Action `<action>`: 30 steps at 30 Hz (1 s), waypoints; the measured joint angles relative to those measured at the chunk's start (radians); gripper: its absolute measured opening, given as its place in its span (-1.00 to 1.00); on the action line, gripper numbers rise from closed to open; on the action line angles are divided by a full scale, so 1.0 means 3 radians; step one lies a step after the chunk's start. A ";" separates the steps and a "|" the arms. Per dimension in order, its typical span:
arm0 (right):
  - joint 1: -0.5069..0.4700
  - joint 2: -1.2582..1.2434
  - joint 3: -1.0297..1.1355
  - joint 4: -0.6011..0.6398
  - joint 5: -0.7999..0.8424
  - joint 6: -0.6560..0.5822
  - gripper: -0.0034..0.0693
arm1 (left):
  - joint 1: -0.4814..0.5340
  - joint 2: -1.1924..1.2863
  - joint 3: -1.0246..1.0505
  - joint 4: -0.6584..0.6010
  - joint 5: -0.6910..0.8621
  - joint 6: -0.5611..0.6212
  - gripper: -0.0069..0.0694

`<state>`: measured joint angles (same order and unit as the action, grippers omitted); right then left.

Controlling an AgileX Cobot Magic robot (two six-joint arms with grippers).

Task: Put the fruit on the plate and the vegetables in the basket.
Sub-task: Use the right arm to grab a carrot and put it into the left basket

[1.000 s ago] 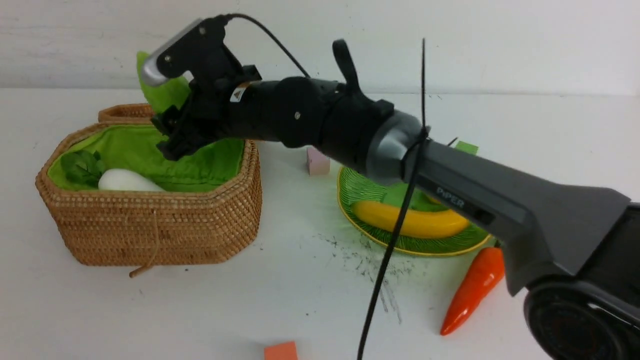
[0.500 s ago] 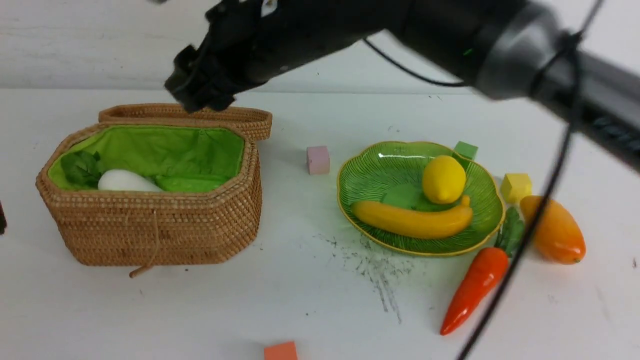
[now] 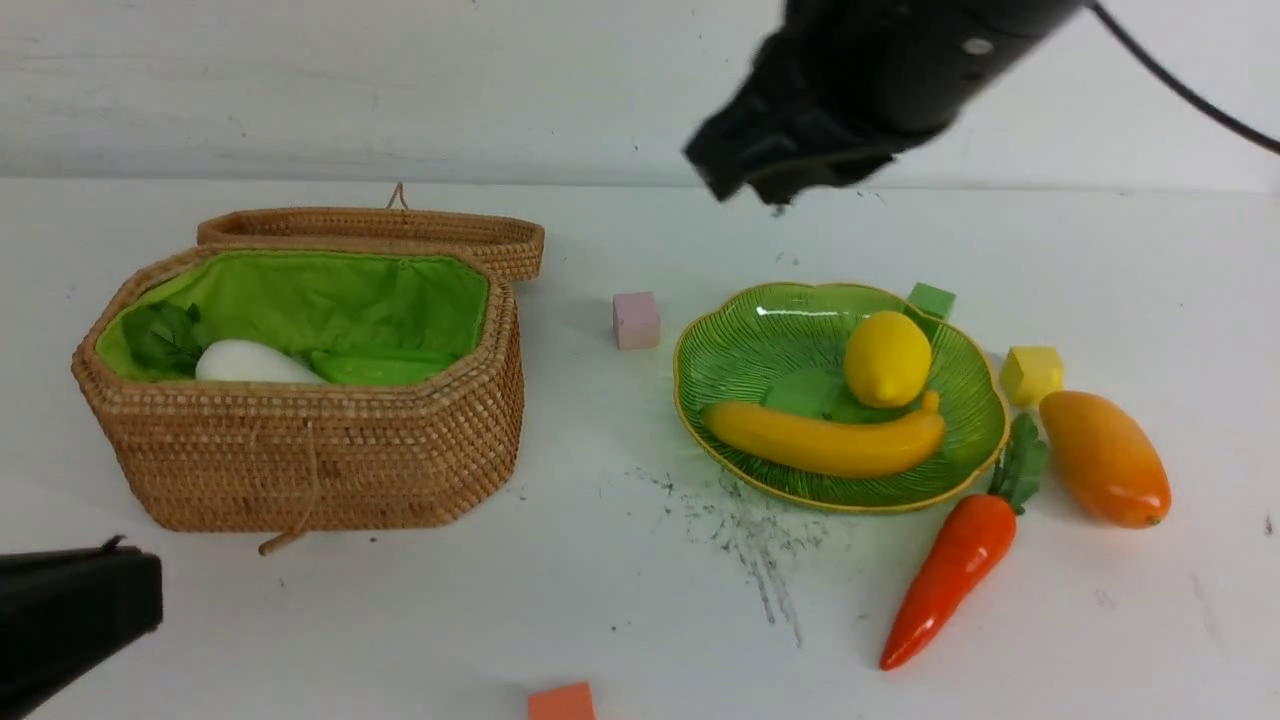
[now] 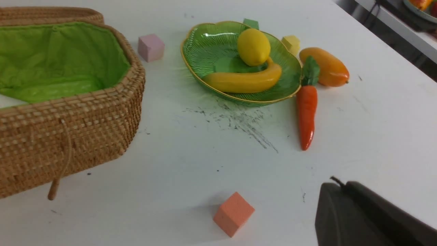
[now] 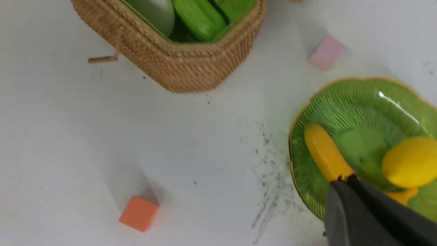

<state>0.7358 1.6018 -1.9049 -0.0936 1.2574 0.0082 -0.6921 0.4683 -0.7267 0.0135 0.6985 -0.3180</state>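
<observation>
Broadly, the white counter (image 3: 600,600) is noted with the sorting part done.

- The basket (image 3: 300,450) is set at the robot's left with its lid thrown back. A radish (image 3: 250,362) and a gourd (image 3: 380,367) are lodged inside on the green lining.
- The plate (image 3: 740,340) is placed right of centre. A banana (image 3: 825,445) and a lemon (image 3: 887,358) are laid in it, touching.
- The right gripper (image 3: 740,175) is held aloft over the plate's far rim, jaws pressed together, nothing carried.
- The left gripper (image 3: 140,595) is raised at the near left, likewise closed and empty.

Two items are left out on the counter.

- The carrot (image 3: 950,570) is found just beside the plate's near right rim, leaves toward the plate, tip angled toward the robot and leftward.
- The mango (image 3: 1105,457) is found right of the plate, near the carrot's leaves.

Both are placed nearer the robot and rightward from the right gripper. That arm is judged the closer, and a descent squared across the carrot's slanted axis would be needed.
</observation>
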 joint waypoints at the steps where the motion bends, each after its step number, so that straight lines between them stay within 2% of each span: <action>1: -0.0033 -0.0212 0.0242 -0.0047 0.0005 0.0106 -0.95 | 0.0000 0.0000 0.0000 -0.0045 0.0000 0.0080 -0.84; 9: -0.0556 -0.0941 0.1693 -0.0134 0.0002 0.0738 -0.94 | 0.0000 0.0000 0.0000 -0.0224 0.0006 0.0280 -0.83; 13: -0.0858 -0.0990 0.2166 -0.0042 -0.0031 0.1046 -0.90 | 0.0000 0.0000 0.0000 -0.0242 0.0006 0.0286 -0.83; 17: -0.1124 -0.0990 0.2597 0.0202 -0.0351 0.1193 -0.77 | 0.0000 0.0000 0.0000 -0.0242 0.0006 0.0369 -0.83; 22: -0.1334 -0.0875 0.2896 0.0539 -0.0887 0.1264 -0.40 | 0.0000 0.0000 0.0000 -0.0297 0.0006 0.0553 -0.83; 25: -0.1417 -0.0590 0.2951 0.0661 -0.1300 0.1321 0.07 | 0.0000 0.0000 0.0000 -0.0384 0.0006 0.0615 -0.83; 27: -0.1427 -0.0423 0.2951 0.0692 -0.1513 0.1359 0.31 | 0.0000 0.0000 0.0000 -0.0425 0.0006 0.0622 -0.83; 28: -0.1431 -0.0381 0.2951 0.0697 -0.1560 0.1364 0.36 | 0.0000 0.0000 0.0000 -0.0434 0.0006 0.0625 -0.83; 30: -0.1438 -0.0079 0.2951 0.0713 -0.1860 0.1414 0.65 | 0.0000 0.0000 0.0000 -0.0455 0.0006 0.0625 -0.83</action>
<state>0.3044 1.5780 -1.0195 0.1202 0.6995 0.4322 -0.6921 0.4683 -0.7267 -0.1228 0.7004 -0.1303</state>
